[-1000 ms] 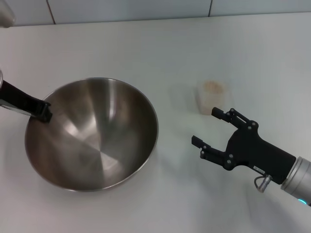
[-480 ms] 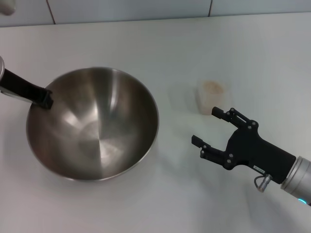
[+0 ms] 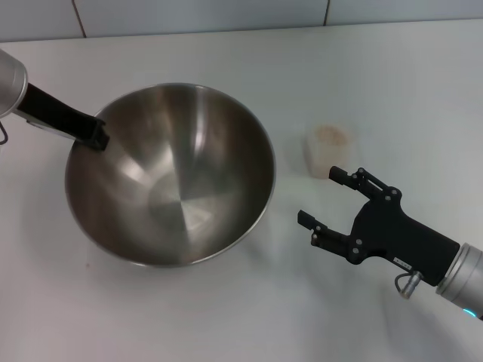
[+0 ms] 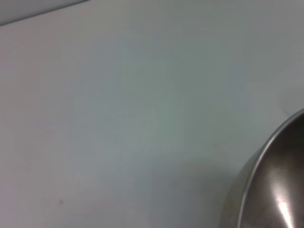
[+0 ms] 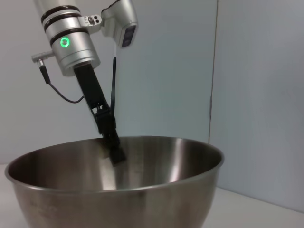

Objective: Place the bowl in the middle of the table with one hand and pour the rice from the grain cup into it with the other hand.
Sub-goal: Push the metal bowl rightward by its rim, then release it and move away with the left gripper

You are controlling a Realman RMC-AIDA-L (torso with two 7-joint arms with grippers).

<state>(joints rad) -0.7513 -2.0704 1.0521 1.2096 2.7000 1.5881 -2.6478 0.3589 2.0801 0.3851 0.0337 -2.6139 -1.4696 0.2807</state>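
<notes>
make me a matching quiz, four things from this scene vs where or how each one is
Things:
1. bowl
2. grain cup
3. left gripper
4. right gripper

States:
a. open, just short of the cup
b. clamped on the bowl's rim
c. steel, nothing inside
d. upright, with rice in it

Pairs: 1-c, 2-d, 3-b, 4-a
</notes>
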